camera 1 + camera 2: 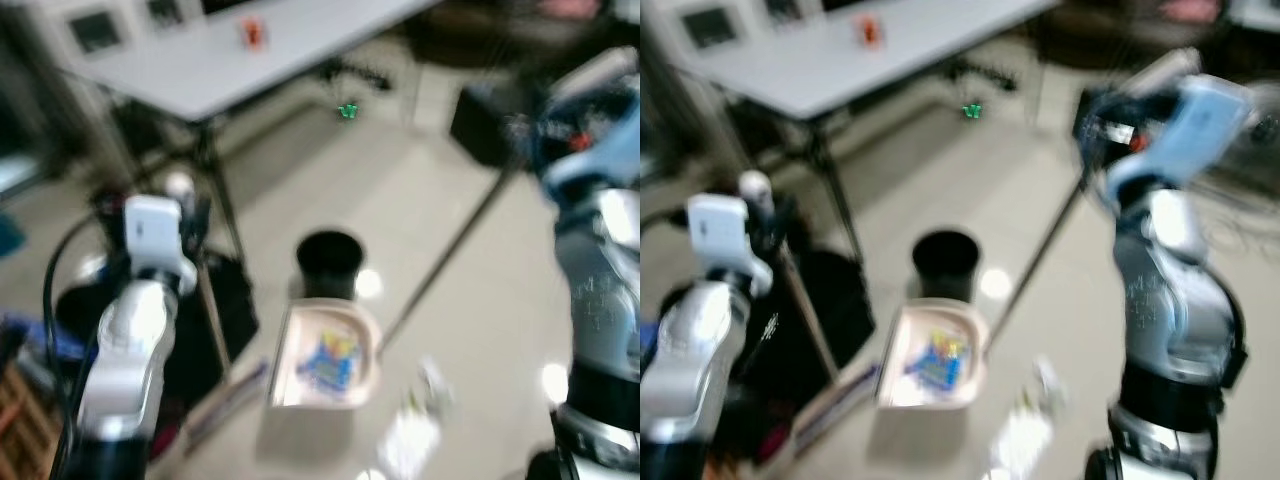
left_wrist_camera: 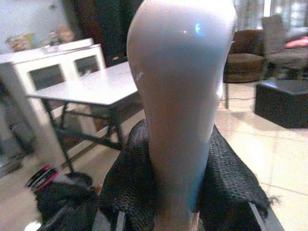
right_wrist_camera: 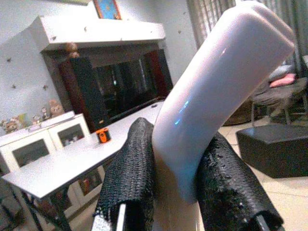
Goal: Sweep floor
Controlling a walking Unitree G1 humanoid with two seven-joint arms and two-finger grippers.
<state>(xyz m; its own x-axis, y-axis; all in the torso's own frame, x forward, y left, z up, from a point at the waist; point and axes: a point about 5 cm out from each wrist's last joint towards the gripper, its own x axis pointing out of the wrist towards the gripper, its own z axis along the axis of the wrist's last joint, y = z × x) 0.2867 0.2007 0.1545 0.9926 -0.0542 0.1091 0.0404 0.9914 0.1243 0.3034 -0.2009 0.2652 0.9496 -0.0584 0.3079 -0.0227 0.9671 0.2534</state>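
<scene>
My left gripper is shut on the pale rounded top of the broom handle, its black fingers on either side. The broom's pole runs down to a brush head low on the floor at the left. At the upper right, my right gripper is shut on a bent white handle. From it a thin pole slants down to a beige dustpan held above the floor. The dustpan holds blue and yellow scraps. Crumpled white litter lies on the tiles to its right.
A black bin stands just behind the dustpan. A grey table with dark legs spans the upper left, with a black bag beneath. A dark box sits at the upper right. My head views are blurred.
</scene>
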